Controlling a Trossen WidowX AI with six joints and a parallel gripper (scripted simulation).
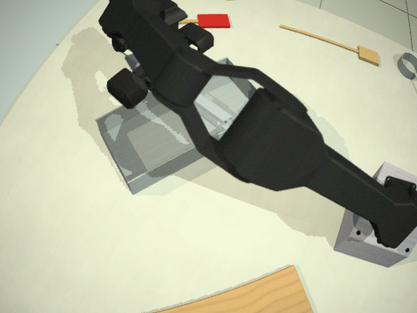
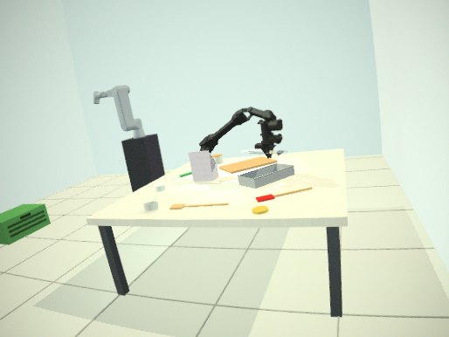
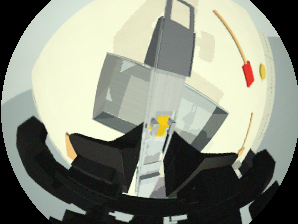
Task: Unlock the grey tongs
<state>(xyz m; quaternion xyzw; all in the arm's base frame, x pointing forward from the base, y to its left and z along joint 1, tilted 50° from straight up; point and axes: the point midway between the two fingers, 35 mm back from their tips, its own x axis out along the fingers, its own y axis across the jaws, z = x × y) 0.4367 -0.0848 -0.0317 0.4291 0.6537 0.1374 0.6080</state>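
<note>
While raised above roasting tin (image 1: pixel 154 150) | fingers clamp grey tongs (image 3: pixel 160 106)

- The roasting tin (image 1: pixel 162 142) looked like brushed grey metal, with a faint streaked sheen on its floor.
- The tongs (image 3: pixel 160 106) appeared as smooth pale-grey metal, with a small yellow part near the hinge.
- The wooden board (image 1: pixel 260 296) showed light wood with visible grain.
- The arm (image 1: pixel 276 150) and end effector (image 3: pixel 156 163) were matt black, plastic-looking.
- The worktop (image 1: pixel 61 227) was a smooth, matt cream surface.
- The base block (image 1: pixel 365 247) looked like brushed light metal.
</note>
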